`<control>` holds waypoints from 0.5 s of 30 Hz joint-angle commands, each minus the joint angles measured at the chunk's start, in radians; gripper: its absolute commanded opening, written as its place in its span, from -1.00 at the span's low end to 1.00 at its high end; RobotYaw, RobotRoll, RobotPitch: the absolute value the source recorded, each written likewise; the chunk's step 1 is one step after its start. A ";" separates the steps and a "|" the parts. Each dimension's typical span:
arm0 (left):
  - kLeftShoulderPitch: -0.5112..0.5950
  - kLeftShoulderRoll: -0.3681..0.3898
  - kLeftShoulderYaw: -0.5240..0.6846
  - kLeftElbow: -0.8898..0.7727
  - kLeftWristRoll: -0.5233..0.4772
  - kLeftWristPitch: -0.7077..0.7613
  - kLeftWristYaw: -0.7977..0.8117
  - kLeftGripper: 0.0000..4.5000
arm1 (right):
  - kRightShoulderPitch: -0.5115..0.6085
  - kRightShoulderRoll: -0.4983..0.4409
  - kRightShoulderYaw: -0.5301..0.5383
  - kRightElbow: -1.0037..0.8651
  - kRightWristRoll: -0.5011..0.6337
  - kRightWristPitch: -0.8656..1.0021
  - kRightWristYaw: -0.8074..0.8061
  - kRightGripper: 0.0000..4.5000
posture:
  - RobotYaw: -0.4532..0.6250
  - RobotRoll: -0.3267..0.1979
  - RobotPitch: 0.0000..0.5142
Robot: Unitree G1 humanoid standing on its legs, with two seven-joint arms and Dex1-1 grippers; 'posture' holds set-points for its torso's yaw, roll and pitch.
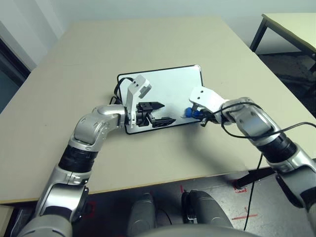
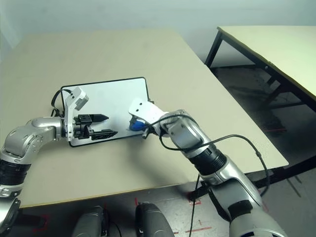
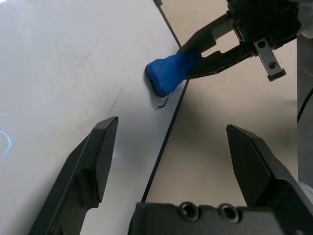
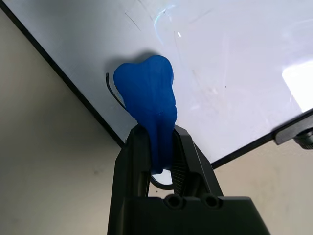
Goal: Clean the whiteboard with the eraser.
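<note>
1. Beige surface carries the work; a second table stands well apart on the robot's right, over dark floor.

2. Whiteboard lies flat near the middle of the surface, long axis running left to right across the robot's front, one long edge towards the robot. Faint pen strokes show on the white face in both wrist views; a short dark mark sits just beside the eraser at the near edge.

3. Eraser is held in the right gripper, whose jaws are closed narrowly on one end. Its free end rests on the board close to the near frame, towards the right corner. Long axis runs out along the gripper fingers, pointing from the near edge in over the white face.

4. Handling judgement, eraser: light and soft. It pinches in visibly between the jaws and flares beyond them, so it will likely bend under pressure. A hold lower down, nearer the working end, would probably stiffen it; the present hold is at the far end.

5. Handling judgement, whiteboard: thin, stiff, smooth-faced and probably light, so liable to slide when rubbed. It is best steadied at the frame.

6. Left gripper stands with jaws wide, holding nothing, hovering over the board's near edge to the left of the eraser. Whether it touches the frame cannot be told.
</note>
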 commanded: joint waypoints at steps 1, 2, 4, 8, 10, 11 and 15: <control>-0.003 0.014 -0.018 -0.002 0.009 0.011 -0.010 1.00 | 0.016 -0.015 0.023 -0.021 0.011 0.011 0.013 -0.75 | -0.24 0.25 -0.67; -0.002 0.016 -0.018 -0.003 0.008 0.012 -0.010 1.00 | 0.032 -0.041 0.055 -0.040 0.009 0.021 0.031 -0.75 | -0.24 0.25 -0.67; 0.000 0.020 -0.018 -0.005 0.008 0.013 -0.011 1.00 | 0.057 -0.071 0.085 -0.068 0.011 0.036 0.049 -0.75 | -0.23 0.25 -0.67; 0.002 0.025 -0.019 -0.003 0.007 0.011 -0.014 1.00 | 0.050 -0.084 0.100 -0.065 0.008 0.039 0.059 -0.75 | -0.23 0.25 -0.68; 0.001 0.026 -0.019 -0.003 0.008 0.010 -0.015 1.00 | 0.042 -0.079 0.095 -0.050 0.005 0.033 0.057 -0.75 | -0.23 0.25 -0.69; 0.000 0.026 -0.019 -0.002 0.008 0.011 -0.016 1.00 | 0.035 -0.068 0.081 -0.034 0.003 0.020 0.046 -0.75 | -0.23 0.25 -0.69; -0.001 0.030 -0.020 -0.002 0.009 0.011 -0.020 1.00 | -0.025 -0.001 0.002 0.051 -0.001 -0.035 -0.006 -0.75 | -0.23 0.25 -0.70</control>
